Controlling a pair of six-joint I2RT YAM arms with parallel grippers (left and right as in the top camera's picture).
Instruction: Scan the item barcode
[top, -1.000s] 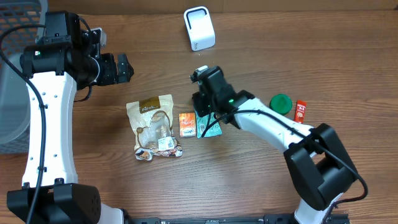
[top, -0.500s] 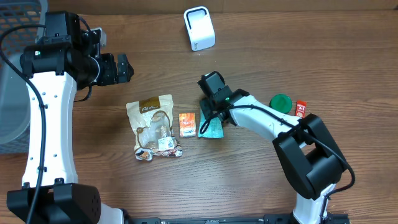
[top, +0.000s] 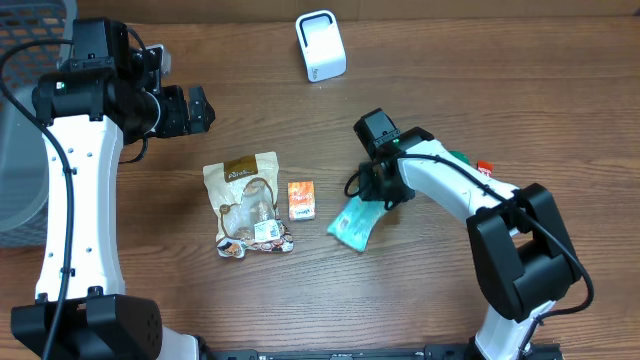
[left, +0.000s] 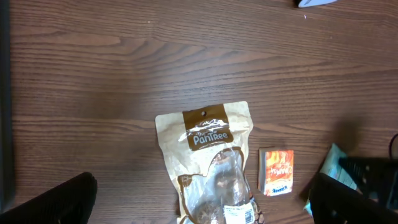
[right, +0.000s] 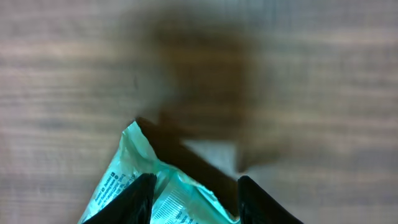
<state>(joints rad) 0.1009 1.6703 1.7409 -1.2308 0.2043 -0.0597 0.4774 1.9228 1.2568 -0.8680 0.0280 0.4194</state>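
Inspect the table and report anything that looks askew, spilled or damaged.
The teal packet, pinched at one end by the right pincer, sits diagonally to the right of the orange box, while that box and the brown pouch lie roughly straight. Nothing looks spilled.

Left gripper (top: 198, 110) wide, right gripper (right: 194, 198) narrower

Up-table from my right claw (top: 384, 190) it's bare wood all the way to the white scanner (top: 320, 45). On its left, the orange box (top: 301, 200) sits near the gripped teal packet (top: 355, 222), with the brown pouch (top: 248, 200) beyond. On its right, the green lid (top: 458, 158) and red sachet (top: 484, 170) crowd my arm.
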